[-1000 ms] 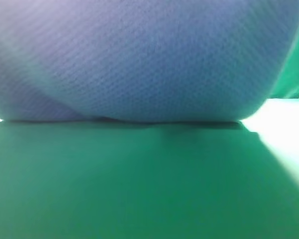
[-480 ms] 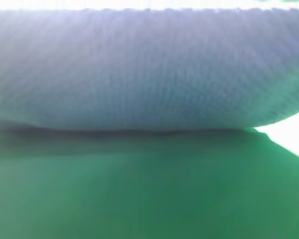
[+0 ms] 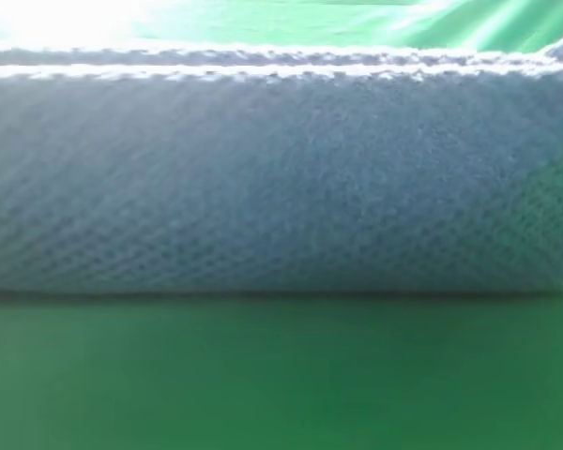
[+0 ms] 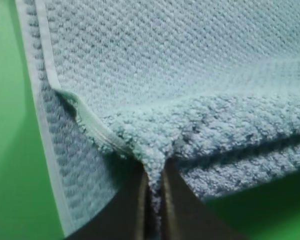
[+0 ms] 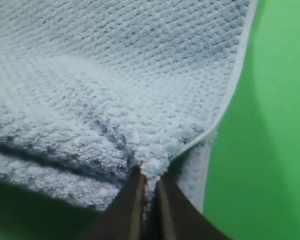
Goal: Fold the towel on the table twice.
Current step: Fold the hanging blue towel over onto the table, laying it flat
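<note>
Clearly the towel (image 3: 281, 178) is thick, soft and limp, lying doubled across the green table (image 3: 281, 375). Left gripper (image 4: 152, 192) and right gripper (image 5: 149, 187) are each clamped on a near corner by the hem, the best hold.

I find nothing to read: no letters, numbers, labels or brand marks on the towel (image 4: 180, 75) pinched between my jaws, nor on the green table (image 3: 281, 375) beneath them.
</note>
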Controlling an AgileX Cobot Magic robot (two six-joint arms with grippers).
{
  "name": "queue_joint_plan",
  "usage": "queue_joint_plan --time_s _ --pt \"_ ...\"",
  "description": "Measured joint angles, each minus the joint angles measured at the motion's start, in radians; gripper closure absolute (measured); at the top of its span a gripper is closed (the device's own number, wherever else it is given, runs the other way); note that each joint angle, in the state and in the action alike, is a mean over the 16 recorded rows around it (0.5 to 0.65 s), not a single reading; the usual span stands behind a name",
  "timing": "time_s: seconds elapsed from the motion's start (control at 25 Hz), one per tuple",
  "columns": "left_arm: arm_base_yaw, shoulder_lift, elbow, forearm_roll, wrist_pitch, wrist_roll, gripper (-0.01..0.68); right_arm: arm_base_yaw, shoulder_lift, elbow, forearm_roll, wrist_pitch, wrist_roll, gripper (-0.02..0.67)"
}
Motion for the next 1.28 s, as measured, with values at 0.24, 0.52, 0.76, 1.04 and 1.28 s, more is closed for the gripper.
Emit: queue_joint_plan --time_s 0.24,0.52,0.76,1.04,1.28 --pt "0.000 0.264 -0.195 0.038 -0.051 0.000 0.673 -0.073 0.193 -0.146 -0.017 -0.034 -0.069 0.649" --pt "0.000 0.513 -0.390 0.094 -0.099 0.000 0.673 -0.104 0.423 -0.342 -0.061 -0.067 -0.118 0.649" --pt "0.000 0.612 -0.474 0.119 -0.144 0.000 0.673 -0.107 0.576 -0.495 -0.100 -0.087 -0.128 0.649" --pt "0.000 0.649 -0.498 0.127 -0.198 0.000 0.646 -0.107 0.679 -0.606 -0.121 -0.104 -0.131 0.624" --pt "0.000 0.657 -0.501 0.129 -0.214 0.000 0.464 -0.108 0.704 -0.635 -0.124 -0.115 -0.132 0.452"
